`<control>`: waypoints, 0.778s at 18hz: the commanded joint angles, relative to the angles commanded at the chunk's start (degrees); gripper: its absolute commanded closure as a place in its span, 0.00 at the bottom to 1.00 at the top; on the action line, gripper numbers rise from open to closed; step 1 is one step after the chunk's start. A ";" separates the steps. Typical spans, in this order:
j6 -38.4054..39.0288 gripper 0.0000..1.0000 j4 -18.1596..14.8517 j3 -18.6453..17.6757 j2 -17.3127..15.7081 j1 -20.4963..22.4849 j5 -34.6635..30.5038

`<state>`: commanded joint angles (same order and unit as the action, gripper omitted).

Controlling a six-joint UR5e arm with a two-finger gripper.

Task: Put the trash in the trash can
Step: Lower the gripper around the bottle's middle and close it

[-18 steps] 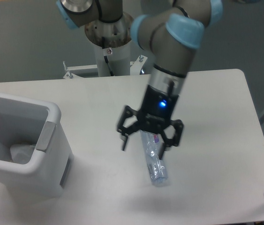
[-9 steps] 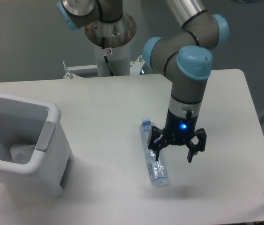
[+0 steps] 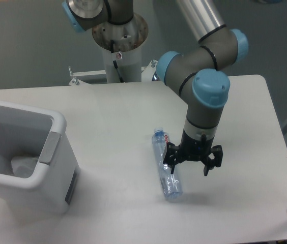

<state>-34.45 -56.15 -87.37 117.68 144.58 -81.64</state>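
Layout: the trash can (image 3: 57,168) stands on the counter (image 3: 118,112) at its left edge, with a crumpled white plastic bag (image 3: 24,165) inside. The bottle (image 3: 165,165) lies on the counter right of centre. The pincer (image 3: 189,168) hangs just right of the bottle.

No text is reading clearly anywhere. The plastic bottle (image 3: 165,166), lying at the centre of the frame, is carrying a label (image 3: 167,144) near its blue cap with red and pink marks on it, but the lettering is showing too small and blurred to make out. A small white and red sticker (image 3: 117,55) is sitting on the robot's base column at the upper middle, and whatever is printed on it is likewise staying illegible.
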 joint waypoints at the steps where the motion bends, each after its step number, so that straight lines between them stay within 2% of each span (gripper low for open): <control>1: 0.00 0.00 -1.40 0.96 0.88 -0.52 -0.88; 3: 0.09 0.00 -4.39 3.07 2.29 -1.49 -2.90; 5: 0.26 0.00 -5.81 4.05 3.17 -1.94 -3.43; 14: 2.63 0.00 -6.51 6.42 6.86 -4.48 -7.57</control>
<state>-31.82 -62.66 -80.95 124.54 140.10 -89.21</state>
